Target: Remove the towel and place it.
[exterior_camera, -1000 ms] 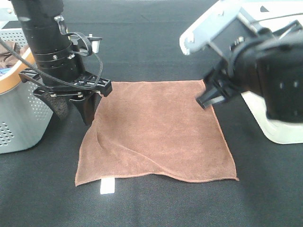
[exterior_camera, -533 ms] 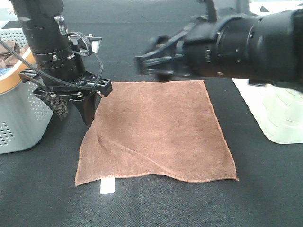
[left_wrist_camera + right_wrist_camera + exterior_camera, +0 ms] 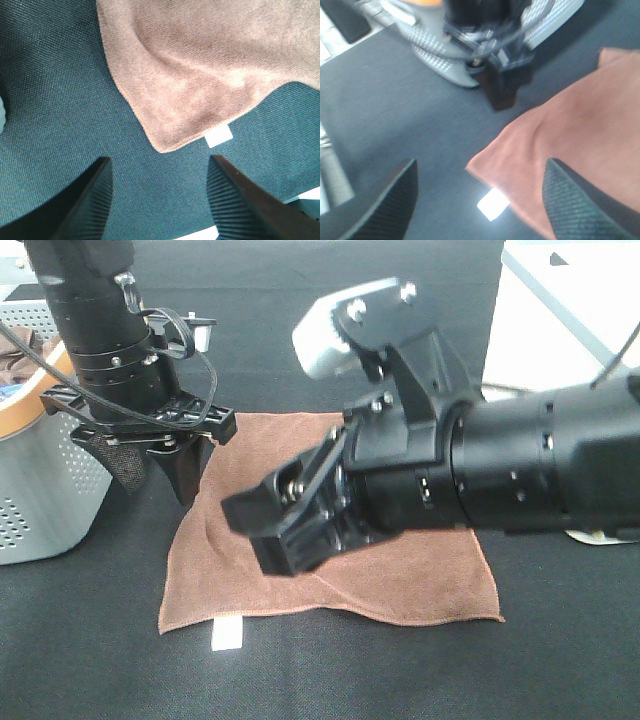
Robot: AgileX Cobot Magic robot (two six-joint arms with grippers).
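Left gripper (image 3: 157,200): your jaws stand apart, nothing between them, hanging over bare black cloth just off the towel's tagged corner.
Right gripper (image 3: 477,200): your jaws are spread wide and empty; the arm reaches across the middle, above the towel.
Towel (image 3: 420,570): reddish-brown, spread nearly flat on the table (image 3: 330,680) with a few ripples, partly hidden under your right arm.
Tag (image 3: 227,634): white, at the near left corner.
Basket (image 3: 40,510): grey, perforated, beside your left arm.
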